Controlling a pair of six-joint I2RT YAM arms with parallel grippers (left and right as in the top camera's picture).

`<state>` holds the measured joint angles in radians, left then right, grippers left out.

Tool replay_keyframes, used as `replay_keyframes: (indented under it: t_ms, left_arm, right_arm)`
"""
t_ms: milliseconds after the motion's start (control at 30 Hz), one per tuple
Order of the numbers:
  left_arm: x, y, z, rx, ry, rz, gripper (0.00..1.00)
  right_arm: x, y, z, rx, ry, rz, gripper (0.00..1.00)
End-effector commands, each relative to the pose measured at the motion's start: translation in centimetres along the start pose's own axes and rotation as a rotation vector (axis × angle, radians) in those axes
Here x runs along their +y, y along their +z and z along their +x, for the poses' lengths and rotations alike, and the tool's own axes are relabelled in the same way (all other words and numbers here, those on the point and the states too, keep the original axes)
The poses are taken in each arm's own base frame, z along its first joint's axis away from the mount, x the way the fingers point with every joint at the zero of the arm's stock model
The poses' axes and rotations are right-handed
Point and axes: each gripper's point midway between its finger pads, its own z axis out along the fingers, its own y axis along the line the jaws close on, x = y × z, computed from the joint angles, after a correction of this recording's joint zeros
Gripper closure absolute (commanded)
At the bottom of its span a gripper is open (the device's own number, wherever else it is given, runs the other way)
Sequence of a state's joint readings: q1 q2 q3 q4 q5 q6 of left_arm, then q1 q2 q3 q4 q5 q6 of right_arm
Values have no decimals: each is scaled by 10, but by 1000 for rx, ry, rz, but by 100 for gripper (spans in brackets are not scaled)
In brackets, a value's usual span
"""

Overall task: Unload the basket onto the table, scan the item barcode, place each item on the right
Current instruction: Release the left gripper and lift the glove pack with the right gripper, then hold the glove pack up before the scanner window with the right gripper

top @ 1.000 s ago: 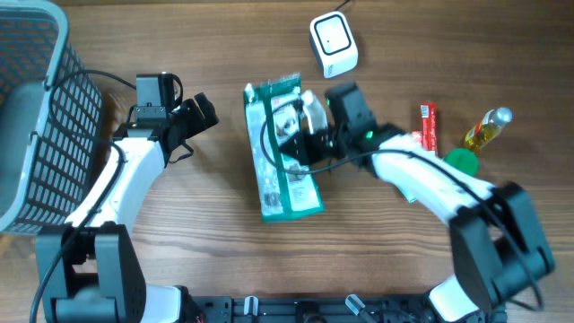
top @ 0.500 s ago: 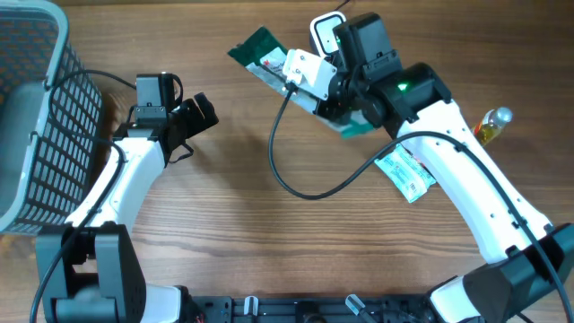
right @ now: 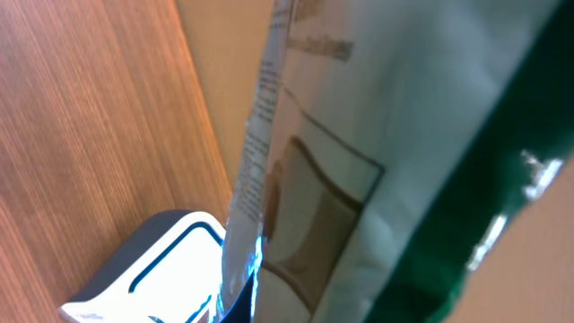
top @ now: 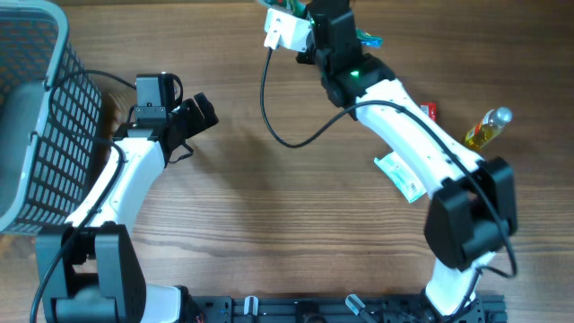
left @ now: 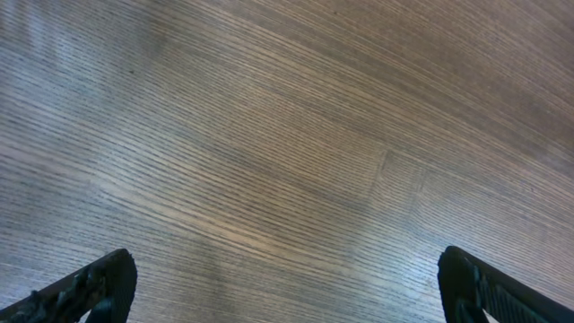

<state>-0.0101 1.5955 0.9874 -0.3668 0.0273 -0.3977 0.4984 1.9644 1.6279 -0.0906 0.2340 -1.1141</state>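
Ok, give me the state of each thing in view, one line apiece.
Green-and-white foil packet: lifted off the wooden table, close by the scanner.
White barcode scanner: sitting on the table.
Right gripper: shut on the packet.
Left gripper: open, empty.
Yellow bottle with silver cap: standing upright.
Small white sachet: lying flat.
Grey mesh basket: upright.

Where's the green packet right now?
In the right wrist view the green packet fills the frame, held by the right hand close to the white scanner at the table's far edge.
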Motion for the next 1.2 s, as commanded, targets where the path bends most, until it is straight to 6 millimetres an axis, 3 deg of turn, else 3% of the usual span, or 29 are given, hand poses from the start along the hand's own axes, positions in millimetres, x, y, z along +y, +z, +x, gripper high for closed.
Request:
replay_keyframes:
  t_ms: [0,167,433,800,900,1067,1167]
  left_arm:
    - [3,-2,-2,-10,4,-6,0]
    - [3,-2,-2,-10,4,-6,0]
    - [3,-2,-2,-10,4,-6,0]
    - [3,-2,-2,-10,4,-6,0]
    - [3,-2,-2,-10,4,-6,0]
    - [3,-2,-2,-10,4,-6,0]
    - [3,-2,-2,-10,4,-6,0]
  right_arm:
    - [5,28,12,63,-32,70,96]
    - [16,57,12,50,-61,143,96]
    - [34,72,20,58,-45,121,96]
    - [54,73,29,81,417,62,95]
    - [58,73,20,38,483,28,93]
    - [52,73,18,12,659,47,91]
    - [44,73,14,-13,672,73,91]
